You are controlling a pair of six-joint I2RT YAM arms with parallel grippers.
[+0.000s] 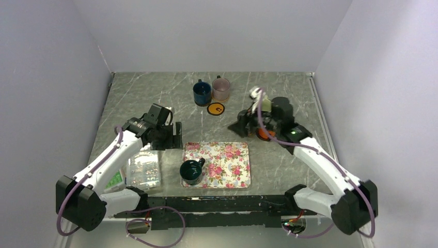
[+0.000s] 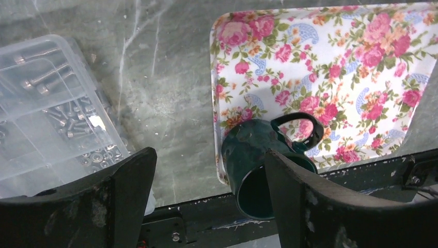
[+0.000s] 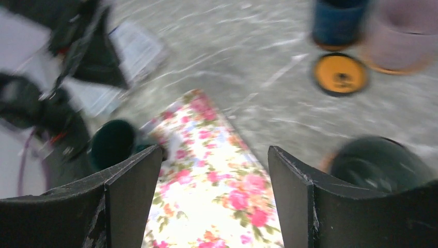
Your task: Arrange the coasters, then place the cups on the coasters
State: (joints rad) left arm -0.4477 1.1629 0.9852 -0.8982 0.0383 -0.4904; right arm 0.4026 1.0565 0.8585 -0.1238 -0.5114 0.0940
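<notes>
On floral tray, near-left corner: dark green cup, upright. Just beside it, left gripper, jaws apart, empty. Also right gripper, jaws apart, empty; second dark cup next to it, blurred, possibly green. Cups likely rigid, light, glaze slippery, chippable; pinch rim wall away from handle.

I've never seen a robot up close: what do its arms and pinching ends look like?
Left arm and right arm: white links between chunky black joints, a purple cable looping along each. The left tool and right tool each end in two flat black fingers. A small green light glows near the right wrist.
</notes>
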